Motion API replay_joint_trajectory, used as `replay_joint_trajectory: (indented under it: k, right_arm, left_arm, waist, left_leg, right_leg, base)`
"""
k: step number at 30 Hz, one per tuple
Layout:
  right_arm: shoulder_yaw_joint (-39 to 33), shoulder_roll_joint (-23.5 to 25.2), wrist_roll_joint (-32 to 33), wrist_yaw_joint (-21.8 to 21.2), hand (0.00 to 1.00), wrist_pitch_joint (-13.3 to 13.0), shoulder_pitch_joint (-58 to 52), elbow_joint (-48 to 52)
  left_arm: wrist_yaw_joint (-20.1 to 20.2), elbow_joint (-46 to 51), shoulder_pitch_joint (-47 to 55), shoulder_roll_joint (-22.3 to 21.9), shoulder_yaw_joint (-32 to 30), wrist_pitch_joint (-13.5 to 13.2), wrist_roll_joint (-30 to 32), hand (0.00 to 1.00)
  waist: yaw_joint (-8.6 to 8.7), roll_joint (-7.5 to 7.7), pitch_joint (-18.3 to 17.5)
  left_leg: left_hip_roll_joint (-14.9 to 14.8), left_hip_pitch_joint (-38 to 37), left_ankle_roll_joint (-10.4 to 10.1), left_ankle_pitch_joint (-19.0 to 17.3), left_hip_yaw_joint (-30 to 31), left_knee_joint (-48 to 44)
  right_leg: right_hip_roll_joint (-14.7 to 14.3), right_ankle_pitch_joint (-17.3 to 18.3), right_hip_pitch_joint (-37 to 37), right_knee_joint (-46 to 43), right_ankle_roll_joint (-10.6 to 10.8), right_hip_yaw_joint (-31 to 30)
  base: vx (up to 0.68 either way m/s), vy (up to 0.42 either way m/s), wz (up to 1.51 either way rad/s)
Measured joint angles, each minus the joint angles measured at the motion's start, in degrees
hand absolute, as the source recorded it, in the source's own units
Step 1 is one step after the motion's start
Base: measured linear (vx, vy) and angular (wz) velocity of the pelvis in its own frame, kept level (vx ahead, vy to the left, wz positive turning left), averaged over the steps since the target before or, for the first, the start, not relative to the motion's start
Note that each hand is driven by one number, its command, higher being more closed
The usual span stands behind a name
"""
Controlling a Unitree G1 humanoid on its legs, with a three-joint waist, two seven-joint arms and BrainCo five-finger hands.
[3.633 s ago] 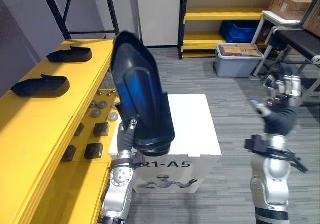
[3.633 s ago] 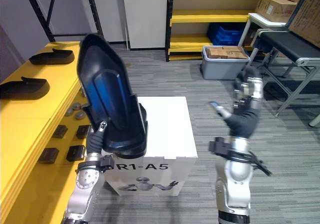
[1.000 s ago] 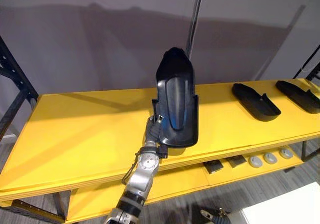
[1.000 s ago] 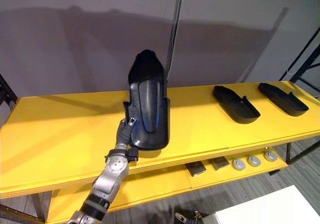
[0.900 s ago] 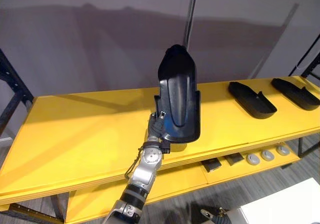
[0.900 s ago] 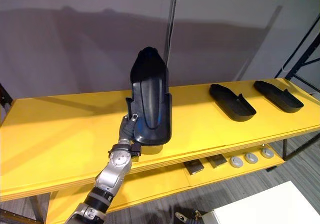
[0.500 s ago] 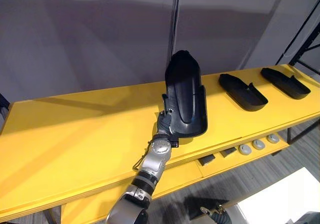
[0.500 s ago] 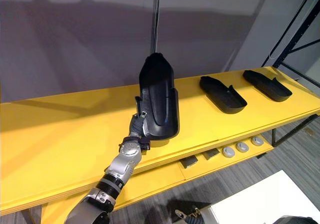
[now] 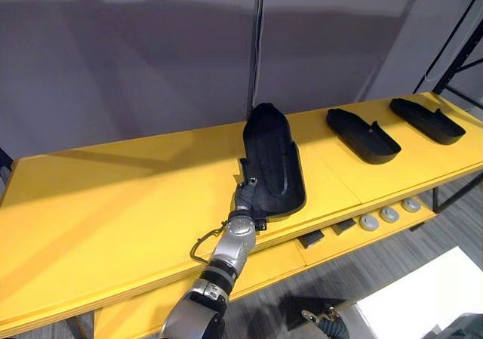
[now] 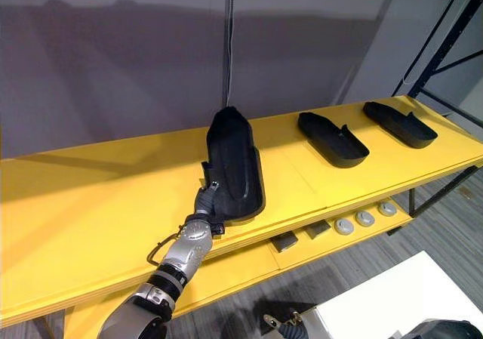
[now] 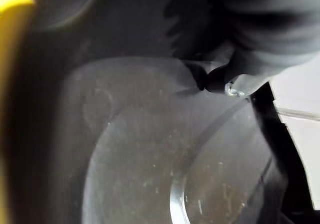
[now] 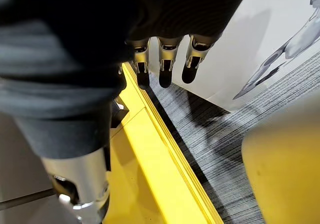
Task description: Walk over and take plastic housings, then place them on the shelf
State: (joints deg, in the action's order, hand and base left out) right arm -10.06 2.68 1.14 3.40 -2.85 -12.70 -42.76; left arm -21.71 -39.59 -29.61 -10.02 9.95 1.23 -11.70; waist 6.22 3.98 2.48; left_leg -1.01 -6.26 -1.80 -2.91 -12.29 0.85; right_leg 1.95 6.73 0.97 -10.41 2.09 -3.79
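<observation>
**Housing (image 9: 273,161) low on top shelf (image 9: 113,203), left hand (image 9: 245,195) clamped on its near end**

Shape/material: black moulded plastic with a smooth, slight sheen. It is a long shoe-like shell with a rounded far tip toward the wall, a wider near end at the shelf's front edge, and a raised rib down the middle. The shelf is flat yellow board.

Count: three shells in all. The second housing (image 9: 362,137) and third housing (image 9: 426,120) lie flat on the same board to the robot's right, apart from each other and from the held one. On the lower shelf (image 9: 272,265) are two dark blocks (image 9: 309,239) and three grey discs (image 9: 389,215) in a row.

Hard to see:
- Left hand: one silver digit sits on the shell's near-left rim; the rest is tucked under the shell.
- Can't tell if the shell's underside bears on the board.
- Left wrist view is blurred, with glossy dark plastic very close.
- Right hand (image 12: 165,64) has its fingers hanging straight and relaxed, holding nothing. Past them are a yellow shelf edge, grey carpet (image 12: 225,129) and a white box (image 12: 260,34).
- In the left eye view the white box is cut off at the lower right corner.
</observation>
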Motion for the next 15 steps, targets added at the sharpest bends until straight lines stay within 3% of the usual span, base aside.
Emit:
replay_joint_trajectory:
  k: [5, 15]
  right_arm:
    - [-0.03, -0.02, -0.01, 0.02, 0.0, 0.43, 1.63, -0.92]
    - [-0.05, -0.02, 0.0, 0.05, 0.0, 0.72, 3.45, -1.64]
  left_arm:
    - [0.01, -0.03, -0.04, 0.01, -0.18, -1.2, -2.21, 0.0]
    - [0.82, -0.07, -0.85, 0.36, 0.54, -3.22, -8.04, 0.0]
  waist:
    - [0.01, -0.07, 0.07]
    - [0.33, -0.02, 1.83]
  left_leg:
    - [-0.05, 0.0, -0.92, 0.81, 0.08, 0.89]
    - [-0.33, 0.0, -0.31, 1.6, 1.3, 1.51]
  right_leg:
    - [-0.11, -0.93, -0.29, 1.51, -0.07, 0.02]
    - [-0.34, -2.06, -0.92, 3.15, -0.17, 1.27]
  base:
    - [-0.02, 0.0, 0.0]
    - [-0.06, 0.003, 0.06]
